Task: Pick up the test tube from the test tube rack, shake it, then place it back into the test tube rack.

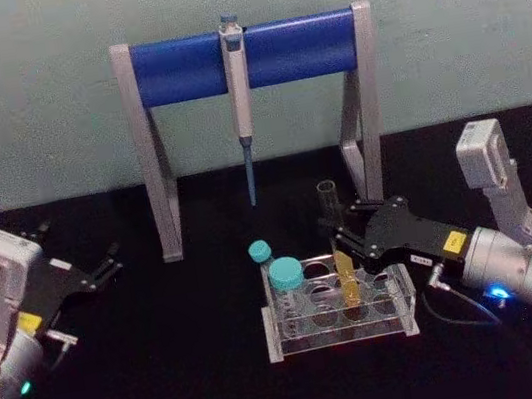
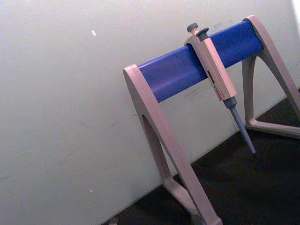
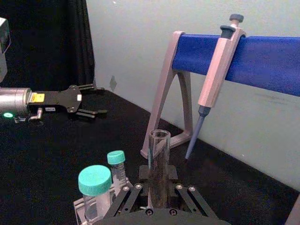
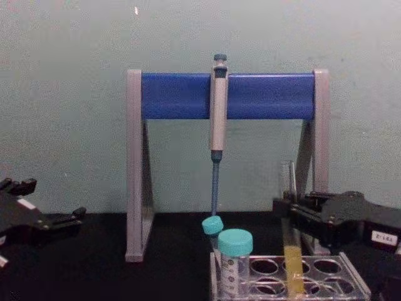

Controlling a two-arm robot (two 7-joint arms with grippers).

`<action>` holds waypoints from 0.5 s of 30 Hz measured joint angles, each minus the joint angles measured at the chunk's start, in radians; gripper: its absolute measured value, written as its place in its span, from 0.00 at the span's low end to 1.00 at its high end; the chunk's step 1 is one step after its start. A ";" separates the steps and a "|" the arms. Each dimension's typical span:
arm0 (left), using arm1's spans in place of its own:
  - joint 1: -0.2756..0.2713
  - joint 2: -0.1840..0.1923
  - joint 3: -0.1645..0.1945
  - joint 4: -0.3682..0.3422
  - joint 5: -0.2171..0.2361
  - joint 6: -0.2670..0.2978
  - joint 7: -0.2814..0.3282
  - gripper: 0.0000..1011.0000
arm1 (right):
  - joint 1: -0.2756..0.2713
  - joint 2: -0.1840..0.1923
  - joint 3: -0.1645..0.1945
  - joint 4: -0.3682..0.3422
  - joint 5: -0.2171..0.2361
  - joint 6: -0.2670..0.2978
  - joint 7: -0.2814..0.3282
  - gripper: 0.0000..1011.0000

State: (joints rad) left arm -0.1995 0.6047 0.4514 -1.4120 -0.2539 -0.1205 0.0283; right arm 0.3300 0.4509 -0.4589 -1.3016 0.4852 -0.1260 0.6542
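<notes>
The test tube (image 1: 346,283) stands upright in a back-row hole of the test tube rack (image 1: 341,337), near the rack's right end, its yellow-orange liquid sitting low inside the rack's frame. The right gripper (image 1: 341,240) reaches in from the right and holds the tube around its middle, above the liquid. In the right wrist view the fingers sit against the glass on both sides, so I judge it closed on the tube. The tube's foot looks seated in its hole, not raised. That fits two points in the task – the grasp just before the lift, or the return just before release – and this is the second. Only letting go and backing away is left. The left gripper (image 1: 108,266) rests well off to the left on the bench (image 1: 194,383), fingers spread and holding nothing.
</notes>
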 joint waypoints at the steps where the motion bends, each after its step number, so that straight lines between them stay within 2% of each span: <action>1: 0.000 0.000 0.000 0.000 0.000 0.000 0.000 0.99 | 0.000 0.000 0.000 0.000 0.000 0.000 0.000 0.23; 15: 0.000 0.000 0.000 0.000 0.000 0.000 0.000 0.99 | -0.001 -0.001 0.002 -0.001 0.000 -0.001 0.000 0.23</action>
State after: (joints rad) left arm -0.1995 0.6047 0.4514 -1.4120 -0.2539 -0.1205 0.0283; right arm 0.3293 0.4503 -0.4572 -1.3025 0.4853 -0.1267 0.6543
